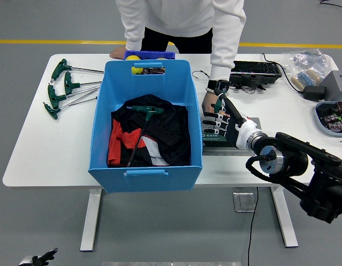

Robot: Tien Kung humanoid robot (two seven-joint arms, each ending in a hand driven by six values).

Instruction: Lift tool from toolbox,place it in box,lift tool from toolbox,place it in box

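Observation:
A blue box stands mid-table with black and red cloth in it. On the cloth lies a green T-handle tool. Right of the box sits a flat grey-green toolbox. My right hand hovers over the toolbox's left end, close to the box wall. A small green piece shows at the hand's upper edge; whether it is held I cannot tell. A person's hand with a wristwatch rests on the toolbox just behind my hand.
Several green T-handle tools lie at the table's far left. A black case, a plastic bag and a tray of parts fill the right side. The person's other hand rests behind the box.

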